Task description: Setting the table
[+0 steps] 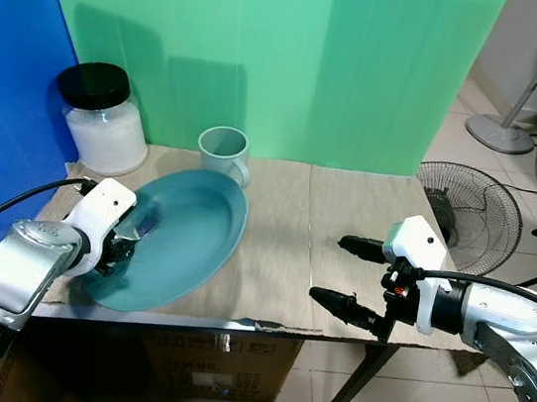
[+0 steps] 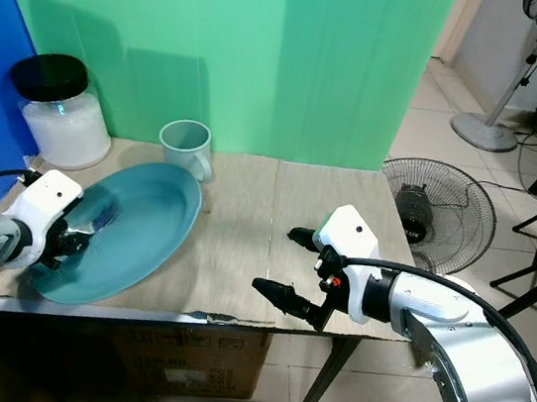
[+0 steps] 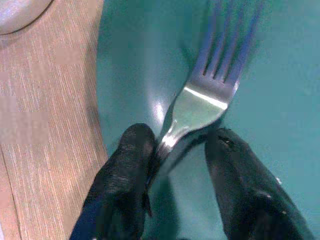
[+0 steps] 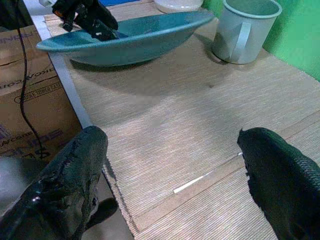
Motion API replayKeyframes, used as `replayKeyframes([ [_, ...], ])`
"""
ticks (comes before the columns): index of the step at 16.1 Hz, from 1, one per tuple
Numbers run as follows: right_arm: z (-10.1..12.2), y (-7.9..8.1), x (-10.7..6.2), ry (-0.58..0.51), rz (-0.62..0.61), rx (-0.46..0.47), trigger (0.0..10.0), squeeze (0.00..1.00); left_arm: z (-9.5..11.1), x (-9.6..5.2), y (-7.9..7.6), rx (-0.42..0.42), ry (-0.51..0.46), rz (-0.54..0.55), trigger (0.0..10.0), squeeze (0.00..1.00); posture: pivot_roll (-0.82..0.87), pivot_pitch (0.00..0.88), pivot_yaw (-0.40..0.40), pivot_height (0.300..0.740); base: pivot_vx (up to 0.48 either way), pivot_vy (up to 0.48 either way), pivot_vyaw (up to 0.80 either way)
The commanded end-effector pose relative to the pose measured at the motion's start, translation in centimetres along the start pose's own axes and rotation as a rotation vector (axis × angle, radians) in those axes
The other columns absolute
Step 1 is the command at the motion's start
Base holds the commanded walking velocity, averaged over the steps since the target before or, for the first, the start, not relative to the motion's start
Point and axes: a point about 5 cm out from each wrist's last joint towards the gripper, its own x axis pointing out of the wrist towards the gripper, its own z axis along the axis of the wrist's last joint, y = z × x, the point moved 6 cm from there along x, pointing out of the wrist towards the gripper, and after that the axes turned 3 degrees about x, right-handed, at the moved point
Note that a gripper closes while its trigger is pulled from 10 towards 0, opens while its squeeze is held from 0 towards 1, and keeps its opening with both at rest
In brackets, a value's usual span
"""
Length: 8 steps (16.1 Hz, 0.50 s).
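A teal oval plate (image 1: 194,231) lies on the left half of the beige-covered table (image 1: 347,212). A metal fork (image 3: 205,100) rests in the plate with its tines pointing away from my left gripper (image 3: 177,137). That gripper is at the plate's near-left rim, open, with one finger against the fork's neck and the other apart from it. A pale green cup (image 1: 223,151) stands behind the plate. My right gripper (image 1: 329,267) hovers open over the table's right half, holding nothing.
A white jar with a black lid (image 1: 105,118) stands at the back left. A green screen (image 1: 269,51) backs the table and a blue panel (image 1: 1,113) flanks it. A floor fan (image 1: 472,215) sits right of the table. A cardboard box (image 1: 216,364) is underneath.
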Motion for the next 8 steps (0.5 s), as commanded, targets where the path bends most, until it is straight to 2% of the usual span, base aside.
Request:
replayKeyframes([
  [1, 0.57, 0.27, -0.12, -0.007, 0.024, -0.03, 10.0, 0.0, -0.93, 0.46, -0.69, 0.009, 0.044, -0.035, 0.0, 0.0, -0.04, 0.0, 0.027, 0.74, 0.0, 0.0, 0.0],
  [8, 0.39, 0.48, -0.17, -0.007, 0.037, -0.029, 10.0, 0.0, -0.42, 0.49, -0.41, 0.027, 0.02, -0.033, 0.0, 0.0, -0.04, 0.0, 0.027, 0.74, 0.0, 0.0, 0.0],
])
